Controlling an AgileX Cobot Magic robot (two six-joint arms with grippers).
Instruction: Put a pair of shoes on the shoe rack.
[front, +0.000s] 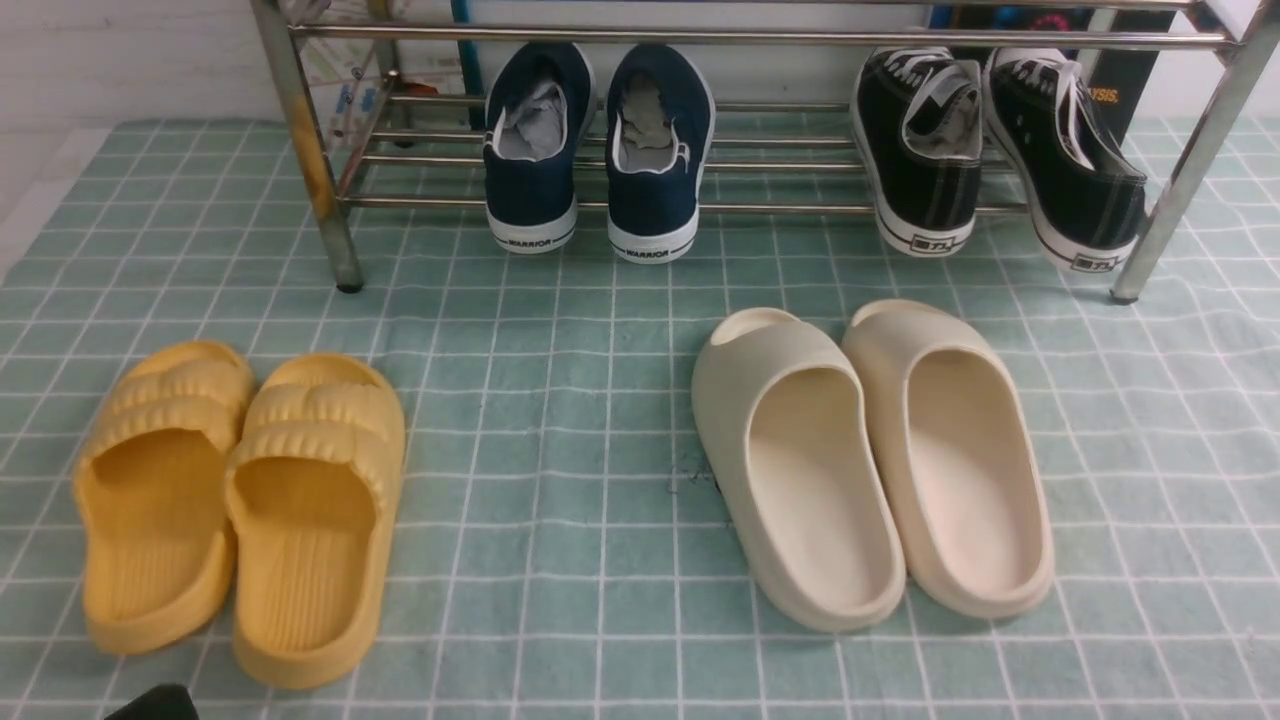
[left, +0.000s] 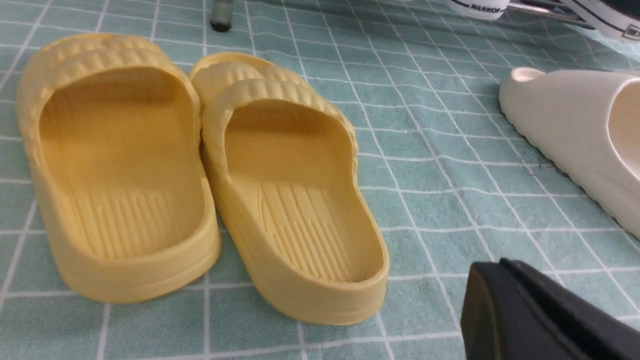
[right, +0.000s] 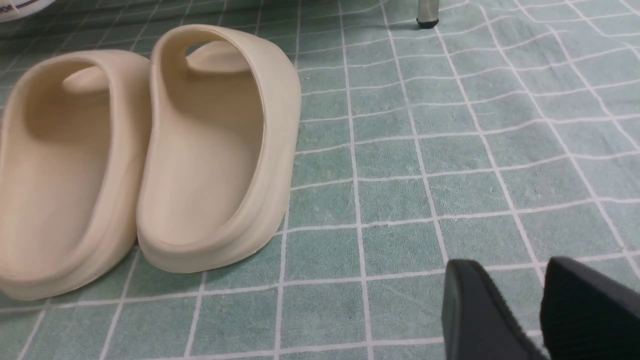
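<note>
While my right pincer (right: 537, 305) hangs low with its fingers slightly spread, my left pincer is shut on nothing. Farther, the navy slip-ons (front: 597, 150) sit together on the chrome shoe rack (front: 300, 130), beside black sneakers (front: 995, 150).

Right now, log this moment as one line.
navy shoes: on rack, heels out | left gripper: holds nothing, by yellow slides | right gripper: open, holds nothing, by cream slides

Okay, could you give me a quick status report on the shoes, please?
Right gripper open, empty. Left gripper empty, shut. Navy shoes already on the shoe rack, heels overhanging. Nothing in the way.
</note>
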